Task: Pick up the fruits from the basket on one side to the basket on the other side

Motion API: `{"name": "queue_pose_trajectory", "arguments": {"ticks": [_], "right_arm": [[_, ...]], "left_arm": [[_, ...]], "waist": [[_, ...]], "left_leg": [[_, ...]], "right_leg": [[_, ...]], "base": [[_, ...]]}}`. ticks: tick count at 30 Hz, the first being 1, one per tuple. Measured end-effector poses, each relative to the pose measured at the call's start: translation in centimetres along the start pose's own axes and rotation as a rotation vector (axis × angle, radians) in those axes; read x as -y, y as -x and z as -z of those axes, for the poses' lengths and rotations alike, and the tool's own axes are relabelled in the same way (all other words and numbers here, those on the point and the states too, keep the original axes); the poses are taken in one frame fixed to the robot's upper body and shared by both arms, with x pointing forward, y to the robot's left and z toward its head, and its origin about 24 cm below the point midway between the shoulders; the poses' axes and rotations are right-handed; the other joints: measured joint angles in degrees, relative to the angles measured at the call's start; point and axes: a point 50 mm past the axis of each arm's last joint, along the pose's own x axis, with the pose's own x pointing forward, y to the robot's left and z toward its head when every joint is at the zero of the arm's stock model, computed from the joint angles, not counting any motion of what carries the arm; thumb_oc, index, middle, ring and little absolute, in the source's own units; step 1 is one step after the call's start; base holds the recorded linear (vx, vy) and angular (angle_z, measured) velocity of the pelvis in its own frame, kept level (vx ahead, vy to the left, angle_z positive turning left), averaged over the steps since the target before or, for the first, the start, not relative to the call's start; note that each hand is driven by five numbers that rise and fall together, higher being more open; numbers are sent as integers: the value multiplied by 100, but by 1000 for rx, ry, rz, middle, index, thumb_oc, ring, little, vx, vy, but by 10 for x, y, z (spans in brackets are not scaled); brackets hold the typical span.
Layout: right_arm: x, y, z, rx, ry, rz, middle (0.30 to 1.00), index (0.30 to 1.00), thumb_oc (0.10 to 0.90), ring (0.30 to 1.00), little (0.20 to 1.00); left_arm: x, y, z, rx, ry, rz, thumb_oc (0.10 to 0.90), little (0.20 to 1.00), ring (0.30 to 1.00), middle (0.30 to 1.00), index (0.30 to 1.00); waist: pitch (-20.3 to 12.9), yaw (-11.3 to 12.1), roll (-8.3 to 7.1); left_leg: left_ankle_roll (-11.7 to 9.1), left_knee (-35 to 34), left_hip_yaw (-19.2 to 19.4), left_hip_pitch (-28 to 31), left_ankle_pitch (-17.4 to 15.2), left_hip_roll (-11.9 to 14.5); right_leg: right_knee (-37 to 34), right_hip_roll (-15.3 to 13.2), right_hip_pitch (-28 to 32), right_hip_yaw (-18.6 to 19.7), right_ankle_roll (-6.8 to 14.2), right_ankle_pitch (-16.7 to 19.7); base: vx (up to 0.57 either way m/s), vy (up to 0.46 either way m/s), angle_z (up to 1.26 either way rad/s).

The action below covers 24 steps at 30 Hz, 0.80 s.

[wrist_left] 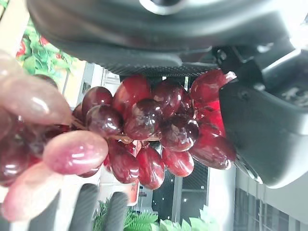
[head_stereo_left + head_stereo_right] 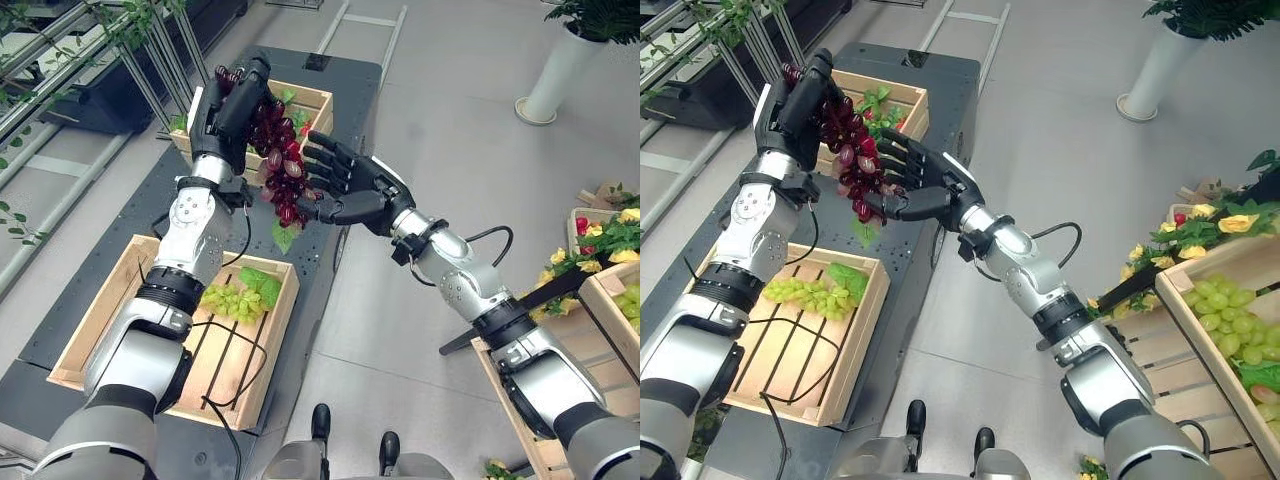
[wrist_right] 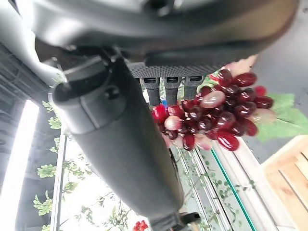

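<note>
Near the lower left, your left arm is lifting the left hand, curled round red grapes at upper centre, while the spread right hand is cupping them for a handover.

Legible text, labels, numbers, signs: none. No lettering can be made out on any surface in the head or wrist views.
</note>
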Motion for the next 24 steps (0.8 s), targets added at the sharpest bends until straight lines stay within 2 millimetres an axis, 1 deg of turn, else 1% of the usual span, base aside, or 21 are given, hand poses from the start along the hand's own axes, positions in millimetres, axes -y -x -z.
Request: {"name": "queue_pose_trajectory", "arguments": {"ticks": [6, 11, 13, 19, 24], "right_arm": [[9, 2, -7, 23, 2, 42, 900, 900, 800, 900, 900], [10, 3, -8, 27, -1, 42, 900, 900, 800, 900, 900], [10, 3, -7, 19, -33, 22, 900, 900, 800, 900, 900], [8, 4, -4, -20, -42, -31, 900, 900, 800, 900, 900], [12, 5, 2, -44, -46, -29, 900, 900, 800, 900, 900]], "left_arm": [[15, -1, 3, 3, 36, 38, 400, 300, 300, 300, 300], [20, -1, -1, 15, 43, 67, 400, 300, 300, 300, 300], [24, -1, -2, 21, 50, 86, 400, 300, 300, 300, 300], [35, -1, 0, 24, 76, 116, 400, 300, 300, 300, 300], [46, 1, 2, 18, 68, 159, 400, 300, 300, 300, 300]], "waist": [[0, -62, 0], [0, -118, 0], [0, -155, 0], [0, -156, 0], [0, -128, 0]], "left_leg": [[0, -3, 59, 51, 0, 14], [-1, -3, 134, 73, -1, 24], [-1, -3, 137, 76, -1, 27], [-2, -3, 142, 82, 0, 44], [-2, -3, 141, 80, 0, 41]], "right_leg": [[0, 4, 29, 44, 1, 14], [0, 5, 16, 143, 4, 41], [0, 6, 11, 157, 4, 51], [0, 20, 9, 169, -4, 61], [0, 18, 6, 167, -3, 62]], "base": [[25, -4, -4], [29, -4, -9], [29, -11, -4], [4, -2, -1], [0, 0, 0]]}}
